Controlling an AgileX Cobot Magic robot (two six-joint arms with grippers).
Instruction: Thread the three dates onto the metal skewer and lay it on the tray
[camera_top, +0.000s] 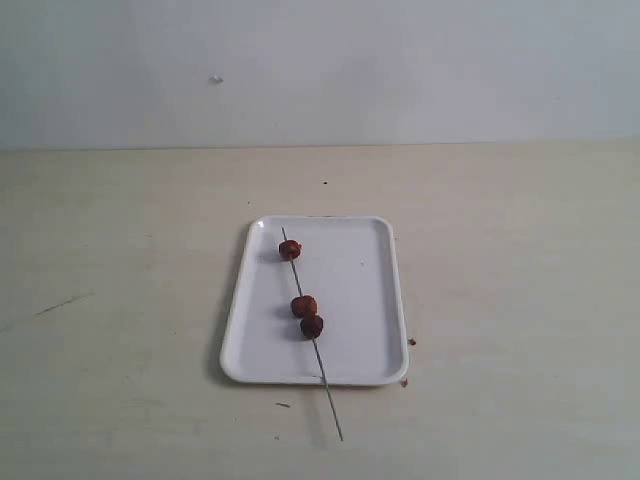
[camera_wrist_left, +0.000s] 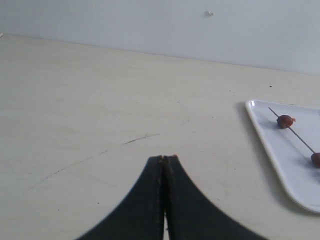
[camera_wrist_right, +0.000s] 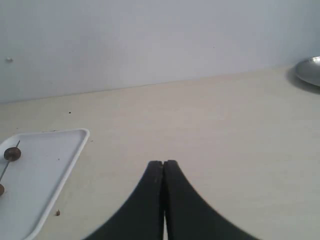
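The white tray (camera_top: 365, 290) lies mid-table. Across it rests the thin metal skewer (camera_top: 322, 365), its near end sticking out over the tray's front rim onto the table. Three dates are threaded on it: one near the far end (camera_top: 290, 250), two touching each other lower down (camera_top: 304, 306) (camera_top: 312, 326). In the left wrist view the tray (camera_wrist_left: 280, 155), the skewer (camera_wrist_left: 300, 141) and two dates (camera_wrist_left: 285, 121) (camera_wrist_left: 316, 159) show. In the right wrist view the tray (camera_wrist_right: 50, 160) and a date (camera_wrist_right: 12, 153) show. The left gripper (camera_wrist_left: 163, 158) and right gripper (camera_wrist_right: 163, 162) are shut on nothing, away from the tray. Neither appears in the exterior view.
Small red-brown crumbs (camera_top: 411, 342) lie on the table by the tray's right front corner. A metal dish (camera_wrist_right: 309, 71) sits at the far edge of the right wrist view. Thin scratch marks (camera_wrist_left: 142, 137) cross the pale tabletop.
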